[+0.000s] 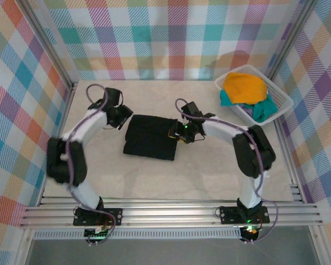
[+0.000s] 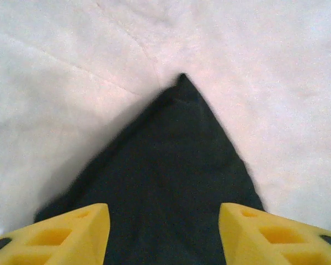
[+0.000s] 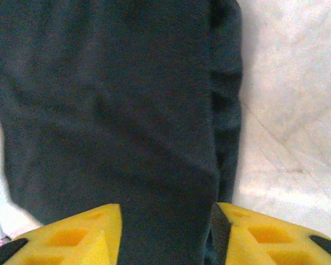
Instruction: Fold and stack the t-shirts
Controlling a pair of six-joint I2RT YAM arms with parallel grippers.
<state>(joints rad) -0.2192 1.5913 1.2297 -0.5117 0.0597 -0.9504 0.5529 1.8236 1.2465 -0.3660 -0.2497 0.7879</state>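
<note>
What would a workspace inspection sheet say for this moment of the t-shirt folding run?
Surface: pale table, flat, no stains seen.
Job's things: black t-shirt folded to a rectangle, lying mid-table; orange t-shirt bunched on top of the teal t-shirt, both unfolded.
Clutter: white basket at the far right corner, holding those two shirts and a purple cloth; nothing else seen.
Grippers: left gripper open at the black t-shirt's far left corner; right gripper open at its right edge.
Cables: purple cables loop along both arms, none lying on the cloth.
Surroundings: plaid walls on three sides; aluminium rails along the near edge.
</note>
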